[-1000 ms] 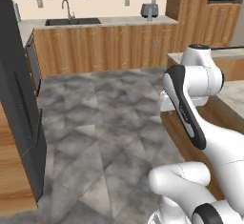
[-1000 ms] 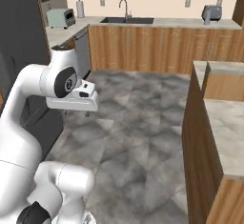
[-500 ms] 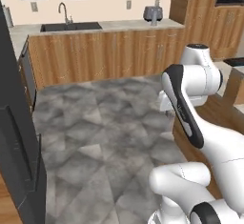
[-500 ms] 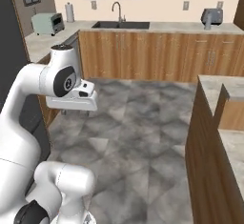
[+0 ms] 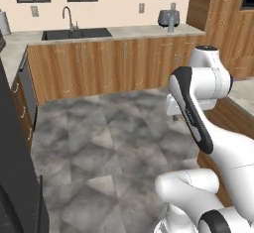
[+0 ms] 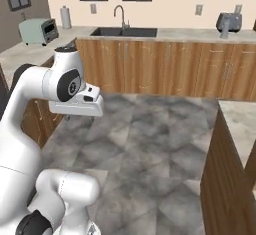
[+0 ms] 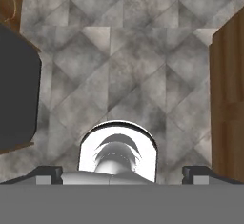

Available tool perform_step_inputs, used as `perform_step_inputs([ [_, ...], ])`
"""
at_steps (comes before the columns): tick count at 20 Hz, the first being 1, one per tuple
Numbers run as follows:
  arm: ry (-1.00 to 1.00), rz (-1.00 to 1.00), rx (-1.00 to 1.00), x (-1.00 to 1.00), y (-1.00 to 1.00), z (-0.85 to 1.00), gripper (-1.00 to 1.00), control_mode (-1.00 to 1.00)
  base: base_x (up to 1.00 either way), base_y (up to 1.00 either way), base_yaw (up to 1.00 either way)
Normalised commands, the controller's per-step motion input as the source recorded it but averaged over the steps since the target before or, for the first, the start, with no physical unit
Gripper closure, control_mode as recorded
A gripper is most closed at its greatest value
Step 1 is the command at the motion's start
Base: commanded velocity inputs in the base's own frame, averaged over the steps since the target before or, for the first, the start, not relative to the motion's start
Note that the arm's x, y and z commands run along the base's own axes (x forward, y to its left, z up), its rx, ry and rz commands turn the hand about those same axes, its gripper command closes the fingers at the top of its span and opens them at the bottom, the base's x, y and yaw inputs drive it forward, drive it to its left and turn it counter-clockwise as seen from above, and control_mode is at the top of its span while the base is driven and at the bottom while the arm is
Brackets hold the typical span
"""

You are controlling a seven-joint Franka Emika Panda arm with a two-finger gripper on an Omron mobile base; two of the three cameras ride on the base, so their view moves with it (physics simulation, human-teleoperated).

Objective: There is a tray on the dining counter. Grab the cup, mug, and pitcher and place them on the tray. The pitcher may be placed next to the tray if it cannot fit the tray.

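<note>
My gripper (image 7: 122,174) is open and points straight down at the grey tiled floor, with nothing between its fingertips (image 7: 47,172). It hangs under the white hand (image 5: 174,112) over the open floor, and the hand (image 6: 80,107) also appears at the left of the right base view. A corner of the dining counter (image 6: 239,124), beige top on a wood base, stands at the right edge; its top (image 5: 244,91) is just visible beyond the arm. The tray is out of view.
Ahead runs a wood-fronted worktop with a black sink and tap (image 5: 75,31), a tall grey vessel and a toaster (image 6: 39,30). A tall dark appliance (image 5: 15,167) stands close on the left. The tiled floor (image 6: 150,139) lies between.
The whole picture has shifted: the base has driven closer to the sink worktop, and the dining counter has slid toward the right edge. The arm's pose and the open gripper are unchanged.
</note>
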Motion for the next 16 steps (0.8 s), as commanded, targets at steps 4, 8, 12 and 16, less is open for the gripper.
perform_step_inputs([
  [4,0.0,0.0,0.0,0.0,0.0,0.0,-1.0,1.0,1.0,0.29,0.09],
  [8,0.0,0.0,0.0,0.0,0.0,0.0,-1.0,1.0,1.0,0.25,0.1],
  [12,0.0,0.0,0.0,0.0,0.0,0.0,-1.0,1.0,1.0,0.25,0.1],
  [16,0.0,0.0,0.0,0.0,0.0,0.0,-1.0,1.0,1.0,0.15,0.02],
])
